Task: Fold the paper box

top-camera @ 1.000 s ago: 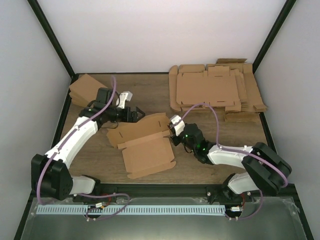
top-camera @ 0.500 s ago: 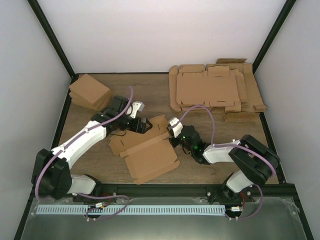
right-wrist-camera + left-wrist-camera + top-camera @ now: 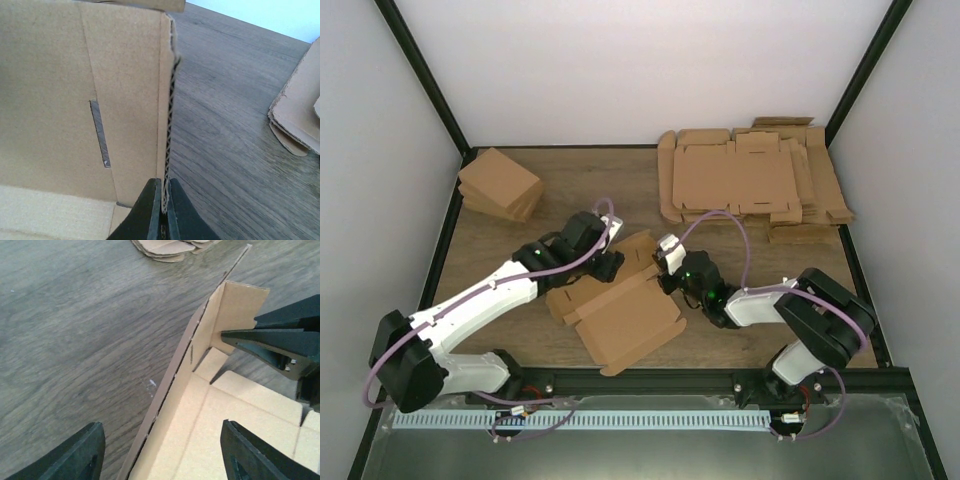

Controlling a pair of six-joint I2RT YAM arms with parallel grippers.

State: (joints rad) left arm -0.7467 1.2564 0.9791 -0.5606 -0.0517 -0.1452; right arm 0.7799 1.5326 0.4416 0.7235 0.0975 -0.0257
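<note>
We see a grey-brown wooden desk (image 3: 620, 190) filling the overhead view. A thick stack of flat tabbed cardboard sheets (image 3: 745, 180) lies at its upper right.

The plain brown, creased-cardboard paper box (image 3: 625, 315) lies at the centre of that view, between the two arms. It is half formed, with its floor flat on the desk and one side wall upright. A pile of small brown boxes (image 3: 500, 185) sits at the upper left.

The left pincer (image 3: 161, 424) stands open and straddles the upright wall. One of its fingers (image 3: 75, 455) hangs over bare desk outside the wall and the other hangs over the box floor. Neither finger touches the card.

The right pincer (image 3: 163, 192) is closed tight on the corrugated edge of an upright flap at the end of that wall.
</note>
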